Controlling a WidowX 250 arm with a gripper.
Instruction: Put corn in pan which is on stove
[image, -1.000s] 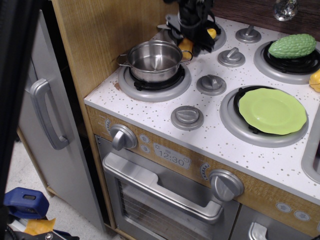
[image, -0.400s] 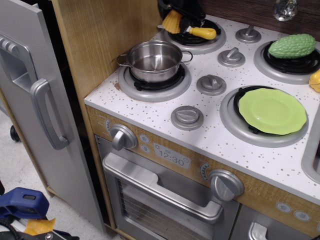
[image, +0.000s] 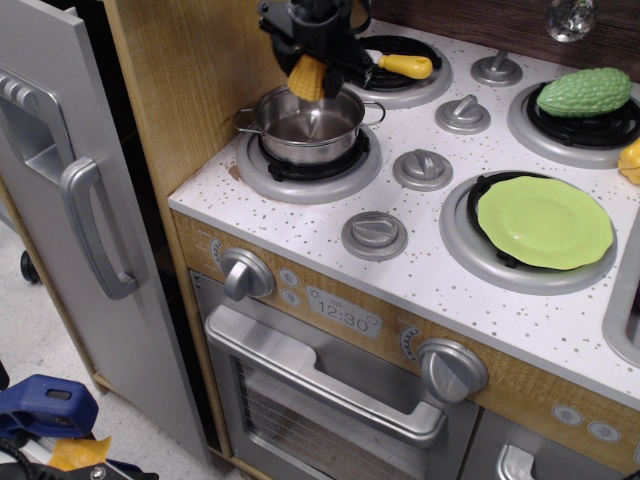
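One corn (image: 306, 77), long axis upright, hangs clamped in the pincer (image: 312, 62) over the pan (image: 310, 124).

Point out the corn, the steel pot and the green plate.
corn (image: 306, 76): observation.image view, middle of the yellow cob held above the pot.
steel pot (image: 300, 140): observation.image view, front of its shiny side wall.
green plate (image: 545, 222): observation.image view, centre of its flat face.

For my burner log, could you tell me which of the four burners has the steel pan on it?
The front-left burner, nearest the wooden side wall, carries the pan.
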